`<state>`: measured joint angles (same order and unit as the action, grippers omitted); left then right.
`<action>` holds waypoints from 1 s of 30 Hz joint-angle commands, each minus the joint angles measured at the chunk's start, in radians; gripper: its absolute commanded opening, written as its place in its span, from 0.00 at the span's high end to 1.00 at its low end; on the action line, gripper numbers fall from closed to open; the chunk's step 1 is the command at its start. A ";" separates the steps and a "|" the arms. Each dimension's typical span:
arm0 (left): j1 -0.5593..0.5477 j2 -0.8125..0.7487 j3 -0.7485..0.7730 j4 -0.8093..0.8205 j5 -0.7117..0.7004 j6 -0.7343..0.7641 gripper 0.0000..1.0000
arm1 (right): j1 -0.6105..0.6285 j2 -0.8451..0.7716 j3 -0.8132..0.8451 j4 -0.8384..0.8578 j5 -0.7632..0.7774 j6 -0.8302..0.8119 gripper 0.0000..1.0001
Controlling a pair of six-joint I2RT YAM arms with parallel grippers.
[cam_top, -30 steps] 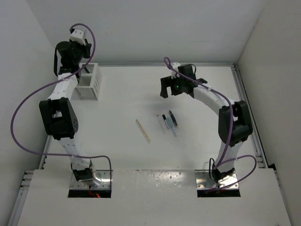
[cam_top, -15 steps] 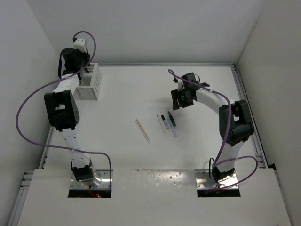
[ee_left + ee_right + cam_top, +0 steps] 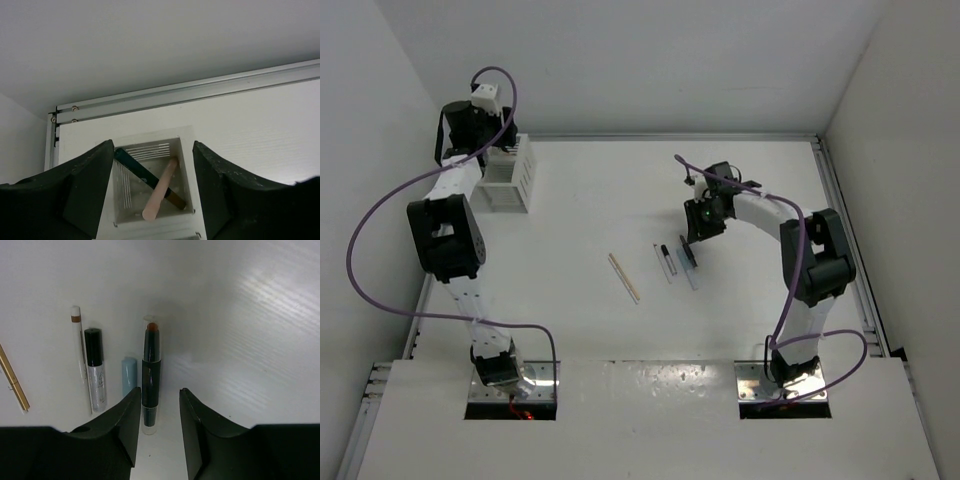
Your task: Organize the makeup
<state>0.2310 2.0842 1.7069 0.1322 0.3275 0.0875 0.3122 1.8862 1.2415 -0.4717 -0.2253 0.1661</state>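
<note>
While lying flat on the white worktop (image 3: 570, 190), a black stick with a clear cap and a reddish-brown tip (image 3: 151, 371) is pointing away from the right wrist camera. Its near end is sitting by the right fingers (image 3: 117, 427). Those black fingers are standing spread and not pinching the stick; the right-hand one is clear of it, but whether the left-hand one is touching it cannot be told.

Just beside the black stick, on the camera's left, a short pale blue stick (image 3: 129, 376) is lying parallel, its near end hidden behind a finger. Next over, a clear tube with a black cap (image 3: 95, 371) and a thin white pencil with a brown band (image 3: 79, 347) are lying side by side. Further left, apart from that row, a long tan wooden stick (image 3: 14, 382) is lying at a slant.

Well apart, at the far left corner of the worktop, a white slatted box (image 3: 515, 185) is standing. Inside the compartment seen from the left wrist, a peach stick (image 3: 160, 189) and a dark stick with a gold end (image 3: 132, 165) are leaning crossed. The left fingers (image 3: 82, 185) are hanging spread over the box, holding nothing.
</note>
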 commanded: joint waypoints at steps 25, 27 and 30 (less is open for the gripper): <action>-0.116 -0.342 -0.130 -0.388 0.605 0.109 0.31 | 0.063 -0.036 0.010 -0.004 0.198 -0.013 1.00; -0.143 -0.342 -0.139 -0.388 0.657 0.081 0.31 | 0.073 -0.050 0.073 0.031 0.195 -0.054 1.00; -0.205 -0.342 -0.139 -0.375 0.734 0.013 0.31 | 0.110 -0.087 0.165 0.120 0.133 -0.089 1.00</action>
<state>0.0696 1.7985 1.5726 -0.2535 0.9039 0.1635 0.3840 1.8755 1.2984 -0.4774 -0.0551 0.1375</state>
